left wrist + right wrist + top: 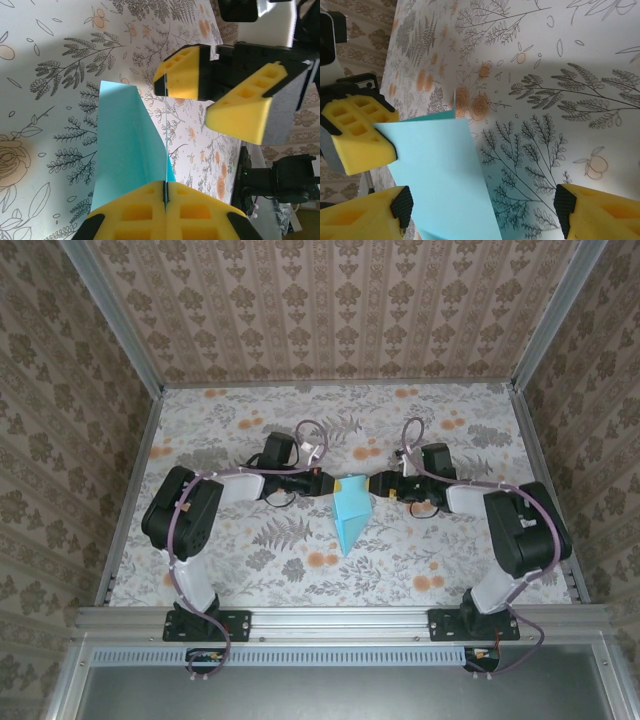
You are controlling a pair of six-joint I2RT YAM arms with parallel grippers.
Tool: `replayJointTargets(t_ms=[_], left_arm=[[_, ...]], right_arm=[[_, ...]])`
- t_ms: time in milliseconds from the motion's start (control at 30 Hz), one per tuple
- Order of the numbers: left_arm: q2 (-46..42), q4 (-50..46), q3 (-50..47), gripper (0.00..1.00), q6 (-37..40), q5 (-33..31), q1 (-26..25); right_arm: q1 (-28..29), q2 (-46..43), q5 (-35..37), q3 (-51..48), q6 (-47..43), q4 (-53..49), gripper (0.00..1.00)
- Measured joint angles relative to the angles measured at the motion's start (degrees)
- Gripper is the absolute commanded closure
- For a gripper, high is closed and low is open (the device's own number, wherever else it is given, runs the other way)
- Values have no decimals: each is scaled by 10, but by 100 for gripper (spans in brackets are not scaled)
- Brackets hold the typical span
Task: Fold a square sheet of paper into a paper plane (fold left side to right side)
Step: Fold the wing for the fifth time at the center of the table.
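Light-blue paper plane [351, 512], only half made, sits directly between the two grippers, its broad end level with them and its point reaching back toward the arm bases. The left gripper [165, 194] is pinched tight on one edge of it. The yellow pads meet with just the thin sheet between them, and from that pinch the paper runs forward and away from the fingers. One part is seen nearly edge-on, so that flap looks raised off the floral tabletop [560, 75] rather than lying flat. I read the grip as a way to carry the left side across to the right; a hold at the very edge leaves the crease line free to bend.

The right gripper [482, 207] faces it from the other side with its fingers spread wide. In the right wrist view the blue sheet lies in the gap between them, closer to one finger, and I cannot tell whether it touches either. Holding open there probably keeps a landing place ready, so the flap can come down and be pressed or taken over without the paper plane sliding.
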Motion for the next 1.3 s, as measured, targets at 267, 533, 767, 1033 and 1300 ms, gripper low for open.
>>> replayJointTargets(t_ms=[267,533,767,1033,1300], left_arm=[[0,0,-1,100,2,4,0],[0,0,-1,100,3,4,0],[0,0,-1,100,11,4,0],[5,0,-1,100,13,3,3],[7,-2,-1,63,22,0,3]], right_arm=[[9,58,-47,7,28,75,31],[18,67,-80,9,46,103,45],[18,51,-84,9,42,90,55],[18,16,-83,10,17,43,71],[18,-5,-69,12,12,-18,100]])
